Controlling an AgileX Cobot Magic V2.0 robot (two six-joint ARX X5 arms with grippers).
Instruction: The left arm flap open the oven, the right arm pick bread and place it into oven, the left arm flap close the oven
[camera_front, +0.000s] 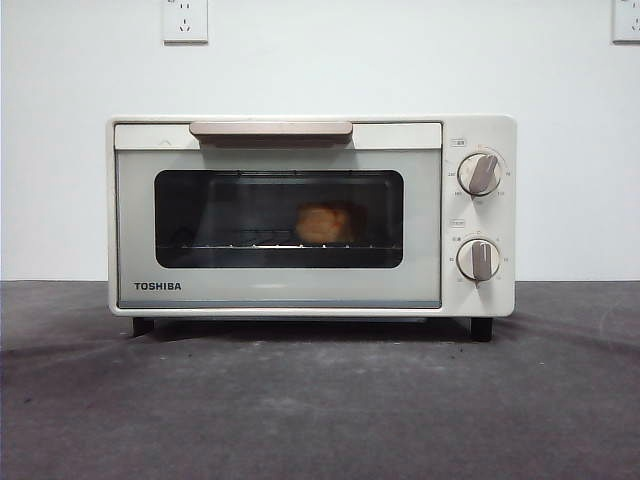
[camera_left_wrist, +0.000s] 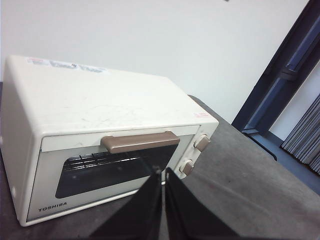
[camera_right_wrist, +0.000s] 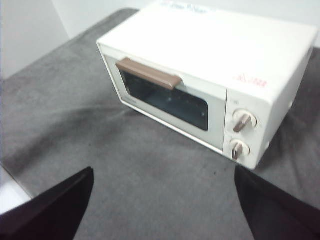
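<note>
The cream-white oven (camera_front: 280, 292) stands upright in the middle of the table with its glass door shut and the tan handle (camera_front: 270, 129) at the top. Through the window, the golden bread (camera_front: 322, 224) rests on the wire rack, right of centre. No arm shows in the front view. My left gripper (camera_left_wrist: 162, 173) hovers shut in front of the oven (camera_left_wrist: 100, 110), a little away from the door and higher than the handle (camera_left_wrist: 140, 141), holding nothing. My right gripper (camera_right_wrist: 164, 172) hangs open and empty, well back from the oven (camera_right_wrist: 215, 50), above the cloth.
A dark grey cloth (camera_front: 320, 410) covers the table around the oven. The table's edge (camera_right_wrist: 7, 192) shows near the right gripper. Two wall sockets (camera_front: 185, 20) sit high on the white wall behind. A dark door frame (camera_left_wrist: 280, 75) stands beyond the table.
</note>
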